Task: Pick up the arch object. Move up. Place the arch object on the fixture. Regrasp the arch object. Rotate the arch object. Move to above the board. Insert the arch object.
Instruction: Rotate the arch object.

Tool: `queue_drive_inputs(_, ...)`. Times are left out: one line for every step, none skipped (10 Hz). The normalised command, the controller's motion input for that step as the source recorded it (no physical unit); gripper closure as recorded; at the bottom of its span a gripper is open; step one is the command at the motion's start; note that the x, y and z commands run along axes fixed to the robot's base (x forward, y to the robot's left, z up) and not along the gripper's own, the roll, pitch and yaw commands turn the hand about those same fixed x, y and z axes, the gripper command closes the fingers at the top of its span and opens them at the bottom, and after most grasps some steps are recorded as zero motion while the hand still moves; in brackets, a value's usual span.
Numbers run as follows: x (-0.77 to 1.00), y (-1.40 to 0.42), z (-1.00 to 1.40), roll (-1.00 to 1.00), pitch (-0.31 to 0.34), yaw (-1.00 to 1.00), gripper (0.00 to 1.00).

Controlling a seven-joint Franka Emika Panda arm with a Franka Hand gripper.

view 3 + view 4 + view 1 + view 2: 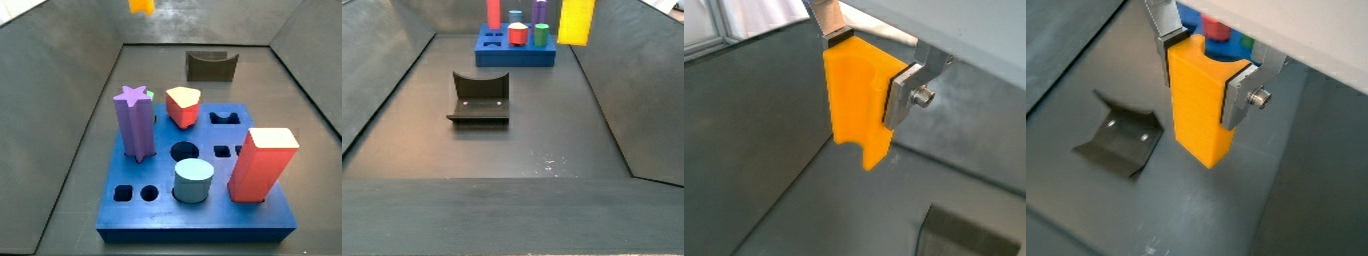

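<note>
Aloft, claw [1204,72] clamping smooth orange arch object [1203,105], curved dark fixture [1120,142] below

The dark grey floor [543,130], walled on its sides, carries the dark grey-olive fixture [478,97] with its U-shaped scoop about midway along, and the thick blue square board [516,48] of coloured pegs near one end wall; the gripper [1204,58] hangs above, off the floor

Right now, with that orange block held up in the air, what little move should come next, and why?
Probably turn it in place to line it up with the board's arch-shaped hole. The end effector grips the arch object high above the floor, and the fixture's scoop sits empty off to one side, not beneath it.
</note>
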Motion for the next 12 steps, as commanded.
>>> queue_drive_inputs(0.01, 0.03, 0.02, -0.85, 0.136, -0.33, 1.0)
queue_drive_inputs(0.01, 0.03, 0.02, -0.59, 0.104, -0.2, 1.0)
queue_drive_inputs(0.02, 0.02, 0.02, -0.4, 0.091, -0.13, 1.0)
queue_drive_inputs(0.03, 0.01, 0.02, -0.24, 0.086, -0.08, 1.0)
queue_drive_inputs(-0.13, -0.01, 0.0, -0.05, 0.026, -1.0, 1.0)
queue_drive_inputs(-0.13, 0.0, 0.0, -0.05, 0.025, -1.0, 1.0)
queue_drive_inputs(-0.11, 0.0, 0.02, -0.05, 0.023, -1.0, 1.0)
queue_drive_inputs(-0.08, 0.01, 0.03, -0.06, 0.023, -1.0, 1.0)
queue_drive_inputs(-0.06, 0.01, 0.03, -0.06, 0.026, -1.0, 1.0)
queue_drive_inputs(-0.04, 0.01, 0.03, -0.07, 0.03, -1.0, 1.0)
queue_drive_inputs(-0.04, 0.01, 0.03, -0.08, 0.034, -1.0, 1.0)
queue_drive_inputs(-0.03, 0.01, 0.03, -0.1, 0.041, -1.0, 1.0)
